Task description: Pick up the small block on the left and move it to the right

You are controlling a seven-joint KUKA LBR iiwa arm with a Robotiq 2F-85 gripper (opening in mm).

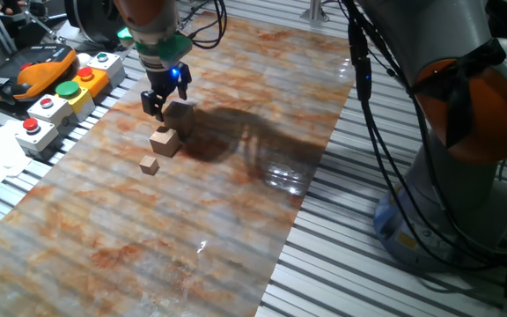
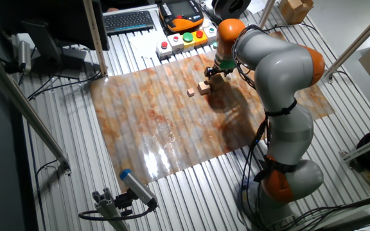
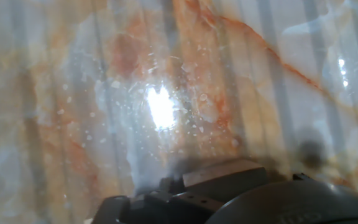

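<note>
Three tan wooden cubes lie in a diagonal row on the marbled mat. The small block (image 1: 181, 115), the largest of them, is at the far end, in the arm's shadow. The medium cube (image 1: 165, 142) and the tiny cube (image 1: 150, 165) follow toward the front left. My gripper (image 1: 167, 99) hangs low just over the small block's left side, and its dark fingers look spread apart. I cannot tell whether they touch the block. In the other fixed view the gripper (image 2: 218, 69) is above the small block. The hand view shows blurred mat and dark gripper parts along the bottom.
A row of button boxes (image 1: 60, 95) and an orange pendant (image 1: 42, 69) sit off the mat's left edge. The mat (image 1: 236, 211) lies on a slatted metal table. The robot's base (image 1: 465, 176) and cables stand to the right.
</note>
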